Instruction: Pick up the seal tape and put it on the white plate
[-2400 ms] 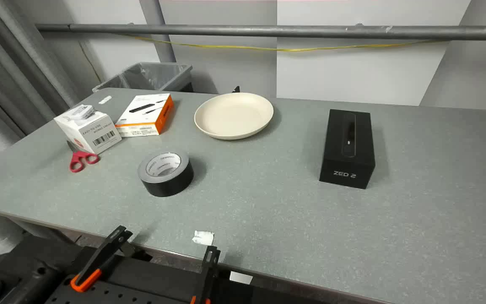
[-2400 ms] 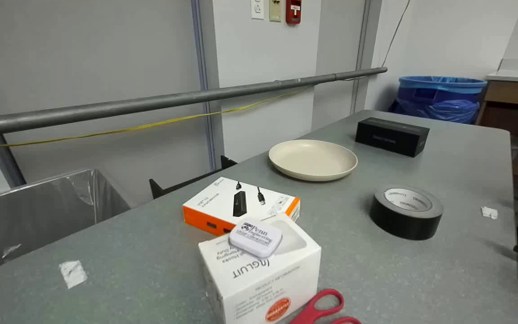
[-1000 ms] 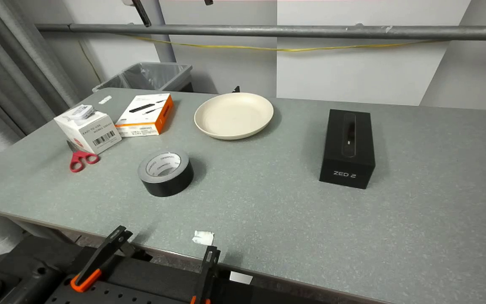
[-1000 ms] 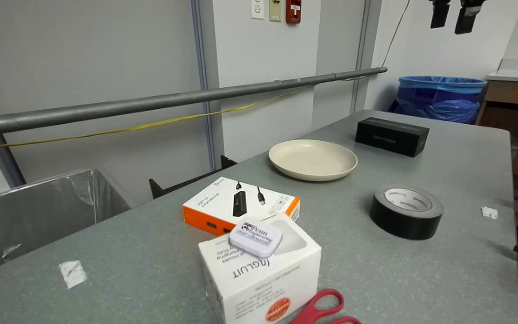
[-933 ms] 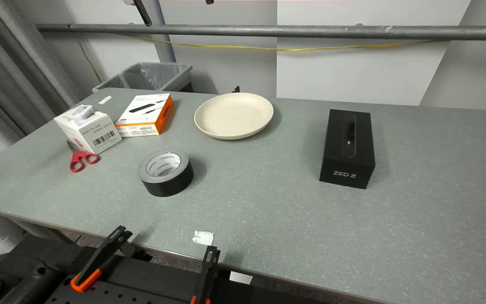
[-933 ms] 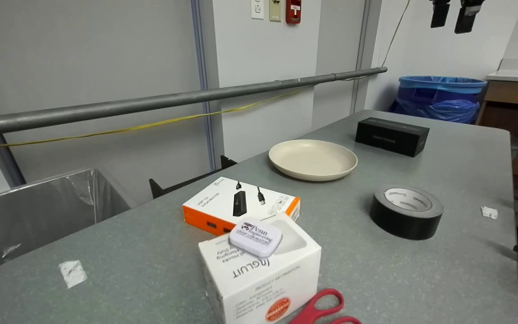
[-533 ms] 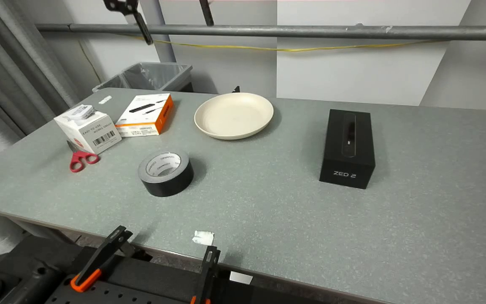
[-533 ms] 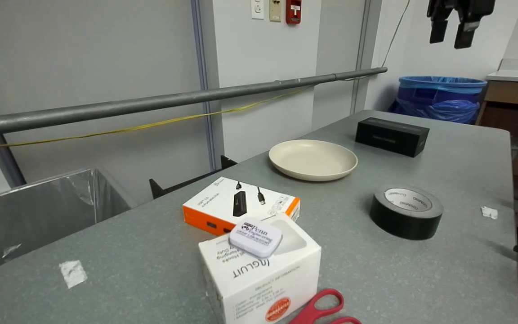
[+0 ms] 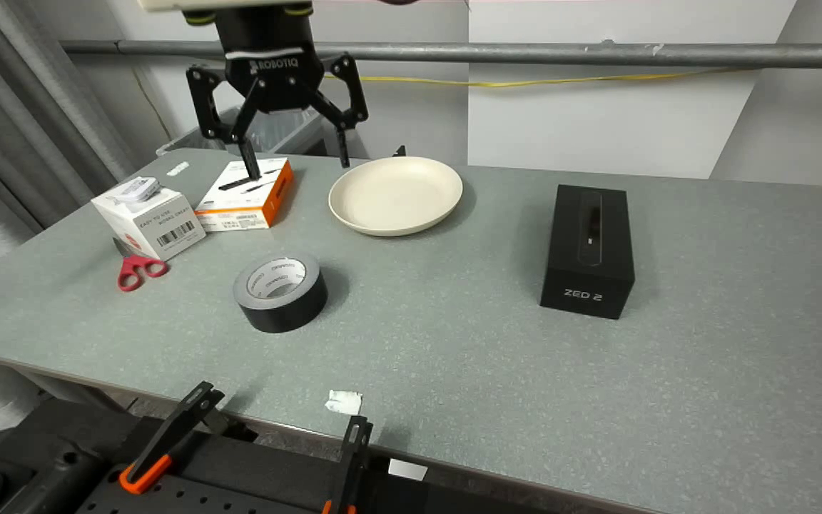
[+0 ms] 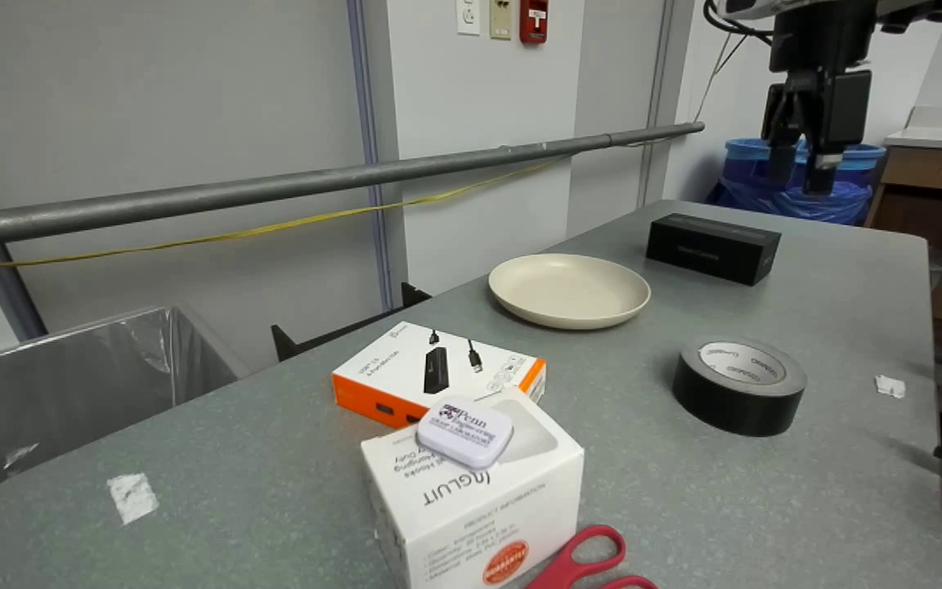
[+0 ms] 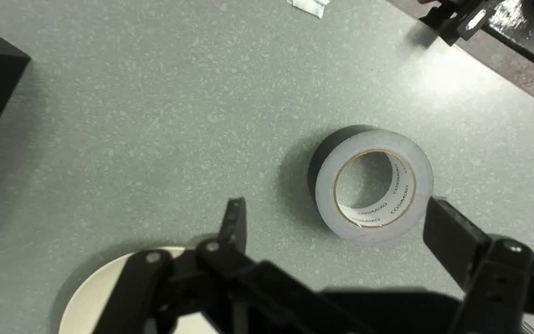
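The seal tape [image 9: 286, 314] is a black roll with a grey top face and a printed white core. It lies flat on the grey table in both exterior views [image 10: 737, 401]. The cream-white plate [image 9: 397, 196] lies behind it with nothing on it; it also shows in an exterior view [image 10: 569, 290]. My gripper [image 9: 300, 171] is open and empty, pointing down high above the table [image 10: 800, 182]. In the wrist view my fingers [image 11: 335, 204] are wide apart, with the tape [image 11: 327, 190] beyond them, nearer the right finger. The plate [image 11: 91, 297] is partly hidden by the left finger.
A black box [image 9: 586, 250] stands to the right of the plate in that exterior view. A white-orange box [image 9: 240, 196], a white box [image 9: 158, 225] with a small tin on top, and red scissors [image 9: 141, 271] lie at the left. Clamps [image 9: 183, 432] sit at the table edge.
My gripper has come into view from the top and moved down in both exterior views, with its fingers apart. The tape, plate and boxes have not moved.
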Action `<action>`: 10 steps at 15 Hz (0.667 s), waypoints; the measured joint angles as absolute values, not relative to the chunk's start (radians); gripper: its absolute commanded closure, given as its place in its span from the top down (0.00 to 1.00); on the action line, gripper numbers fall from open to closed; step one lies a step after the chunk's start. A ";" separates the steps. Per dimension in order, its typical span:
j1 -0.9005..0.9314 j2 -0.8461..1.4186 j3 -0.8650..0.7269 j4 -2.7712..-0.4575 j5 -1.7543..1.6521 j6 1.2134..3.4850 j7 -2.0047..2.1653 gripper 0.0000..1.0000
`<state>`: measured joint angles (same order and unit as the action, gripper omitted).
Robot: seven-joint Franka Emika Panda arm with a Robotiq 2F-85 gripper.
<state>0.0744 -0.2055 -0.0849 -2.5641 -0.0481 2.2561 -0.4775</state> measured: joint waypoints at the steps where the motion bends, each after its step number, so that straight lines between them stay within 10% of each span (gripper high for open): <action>1: 0.075 -0.183 -0.079 -2.573 -0.042 2.286 -0.470 1.00; 10: 0.075 0.069 0.003 -2.553 -0.032 2.514 -0.412 1.00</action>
